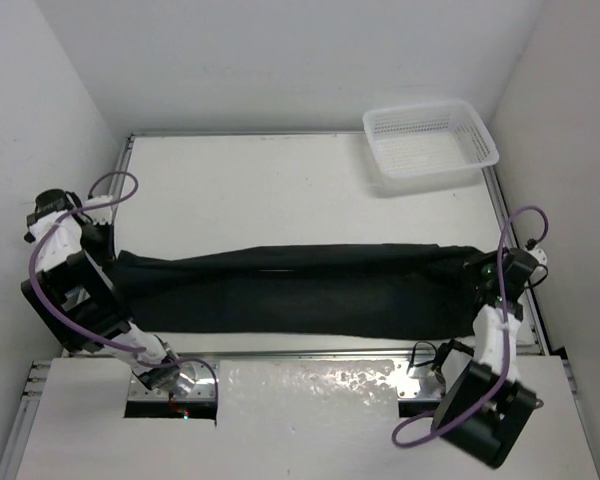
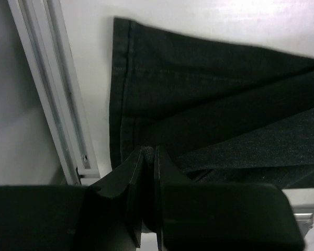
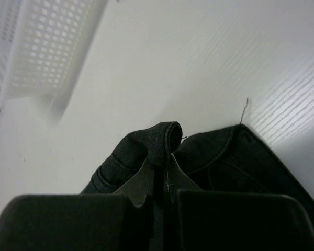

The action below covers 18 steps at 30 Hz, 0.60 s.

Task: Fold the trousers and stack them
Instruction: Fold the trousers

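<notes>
The black trousers (image 1: 300, 290) lie stretched out lengthwise across the white table, folded leg on leg. My left gripper (image 1: 112, 256) is shut on the hem end at the far left; in the left wrist view the gripper (image 2: 148, 152) pinches a fold of the trousers (image 2: 209, 99). My right gripper (image 1: 483, 268) is shut on the waist end at the far right; in the right wrist view the gripper (image 3: 160, 167) clamps a bunched edge of the trousers (image 3: 152, 138), lifted a little off the table.
A white plastic mesh basket (image 1: 430, 142) stands at the back right, also showing in the right wrist view (image 3: 36, 47). Aluminium rails (image 2: 52, 94) edge the table on the left. White walls close both sides.
</notes>
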Each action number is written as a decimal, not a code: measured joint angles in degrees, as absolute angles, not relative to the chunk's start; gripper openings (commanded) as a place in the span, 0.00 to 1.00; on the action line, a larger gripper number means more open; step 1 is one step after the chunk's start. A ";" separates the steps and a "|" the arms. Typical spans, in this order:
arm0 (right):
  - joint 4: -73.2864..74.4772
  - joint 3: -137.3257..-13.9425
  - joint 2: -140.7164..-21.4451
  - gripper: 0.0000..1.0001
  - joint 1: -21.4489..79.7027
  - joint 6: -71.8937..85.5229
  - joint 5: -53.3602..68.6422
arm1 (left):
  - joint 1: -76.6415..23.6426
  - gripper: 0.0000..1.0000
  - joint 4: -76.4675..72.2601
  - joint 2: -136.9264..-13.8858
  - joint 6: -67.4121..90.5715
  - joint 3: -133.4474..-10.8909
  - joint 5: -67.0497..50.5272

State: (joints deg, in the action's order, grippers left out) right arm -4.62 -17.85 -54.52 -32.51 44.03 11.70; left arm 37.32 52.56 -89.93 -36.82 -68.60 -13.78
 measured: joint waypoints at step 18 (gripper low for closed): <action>1.56 -26.24 -50.28 0.00 -30.26 40.84 11.18 | 37.10 0.00 39.55 -86.21 -38.74 -80.49 -31.66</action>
State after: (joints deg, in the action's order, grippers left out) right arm 1.56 -26.24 -50.28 -30.26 40.84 11.18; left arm 37.10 39.55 -86.21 -38.74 -80.49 -31.66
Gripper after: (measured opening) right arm 0.003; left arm 0.066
